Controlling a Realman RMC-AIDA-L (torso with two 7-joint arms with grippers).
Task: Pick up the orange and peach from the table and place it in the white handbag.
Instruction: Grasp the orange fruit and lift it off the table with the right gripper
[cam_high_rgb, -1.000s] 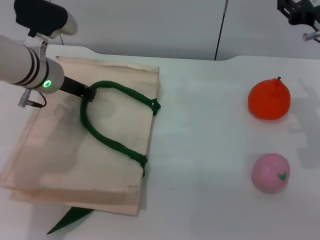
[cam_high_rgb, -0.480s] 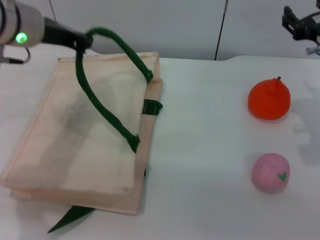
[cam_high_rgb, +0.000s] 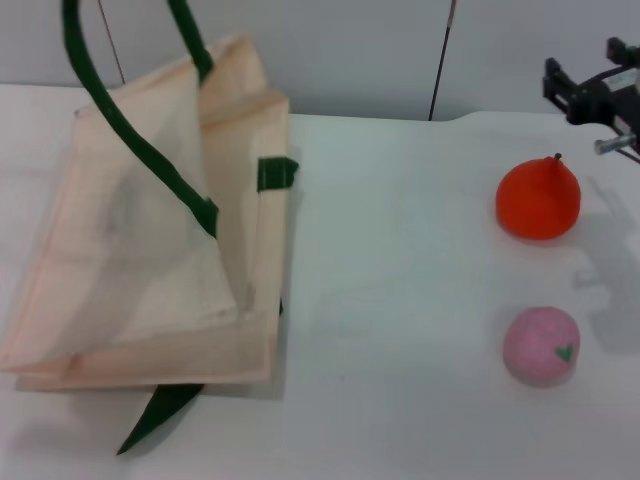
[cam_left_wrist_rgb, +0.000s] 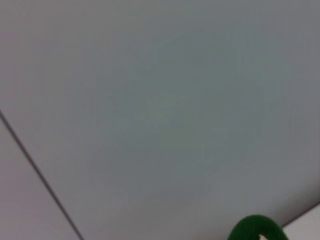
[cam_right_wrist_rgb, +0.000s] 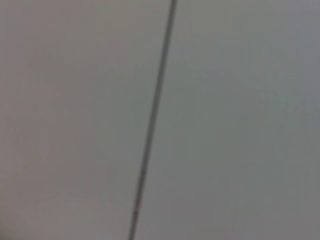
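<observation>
The white handbag (cam_high_rgb: 150, 290) lies at the table's left with its upper panel pulled up. Its green handle (cam_high_rgb: 130, 140) runs taut out of the top of the head view. My left gripper is above that edge, out of sight, holding the handle up; a bit of the green handle (cam_left_wrist_rgb: 257, 227) shows in the left wrist view. The orange (cam_high_rgb: 538, 200) sits far right on the table, and the peach (cam_high_rgb: 541, 345) is nearer me on the same side. My right gripper (cam_high_rgb: 598, 92) hovers just beyond and to the right of the orange, touching neither fruit.
The bag's second green handle (cam_high_rgb: 160, 415) sticks out from under it at the front left. A green side tab (cam_high_rgb: 277, 172) stands up at the bag's right edge. White tabletop (cam_high_rgb: 400, 300) lies between the bag and the fruits. A grey wall stands behind.
My left arm rose out of the head view with the handle, lifting the bag's upper panel and opening its mouth. My right gripper came down and in toward the orange.
</observation>
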